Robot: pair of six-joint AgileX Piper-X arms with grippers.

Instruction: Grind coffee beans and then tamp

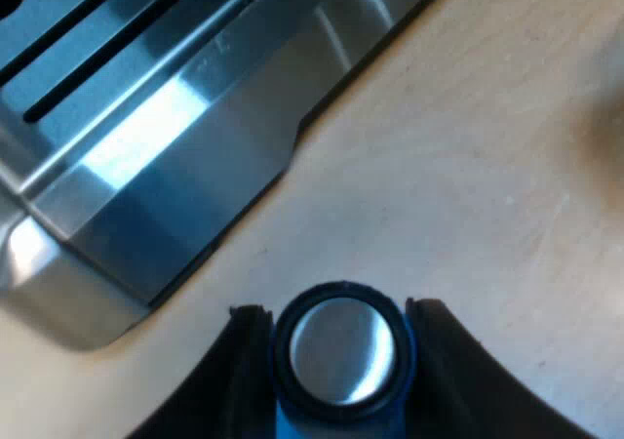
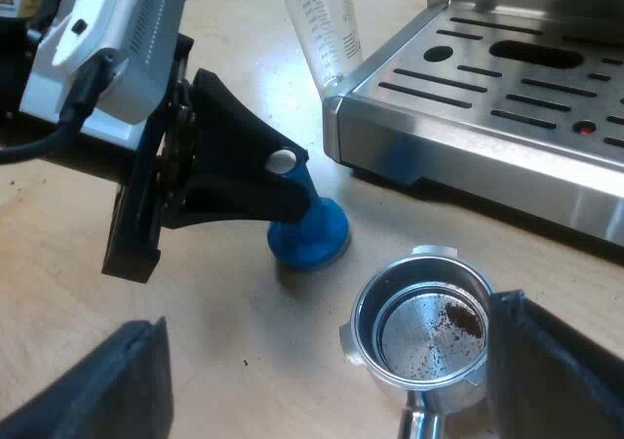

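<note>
The left gripper (image 1: 336,314) has its fingers pinched on the blue tamper (image 1: 341,353), one finger on each side, and a round metal face on the tamper shows between them. In the right wrist view the tamper stands upright with its wide base on the wooden tabletop (image 2: 244,361), near the corner of the espresso machine (image 2: 487,117). A measuring glass (image 2: 322,19) stands just beside that same corner. The right gripper (image 2: 327,312) hangs low over the tabletop with its fingers spread wide, holding nothing. The metal holder (image 2: 424,327) lies between them, close against one finger and possibly touching it. Its basket faces up, with a few dark coffee specks on bare metal.
</note>
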